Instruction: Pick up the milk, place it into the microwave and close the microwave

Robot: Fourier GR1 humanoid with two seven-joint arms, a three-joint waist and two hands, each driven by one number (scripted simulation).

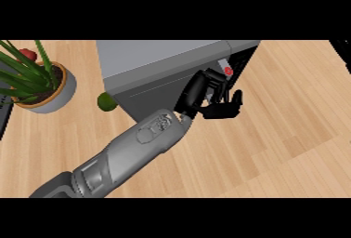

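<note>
The grey microwave (165, 60) stands at the top middle, its dark opening (243, 58) facing right. Just inside the opening a small white and red piece, which looks like the milk (227, 70), shows past the door's edge. The rest of it is hidden. My left hand (221, 109) is at the front right corner of the microwave, at the edge of its grey door panel (154, 95). Its fingers (237, 98) reach to the right, tips curled up, and hold nothing. The grey forearm (130, 148) comes in from the lower left. My right hand is out of the picture.
A potted plant (41, 86) with long green leaves stands at the left, with a red round thing (27, 54) behind it. A small green fruit (106, 102) lies against the microwave's left lower corner. Bare wooden counter (274, 148) spreads to the right and below.
</note>
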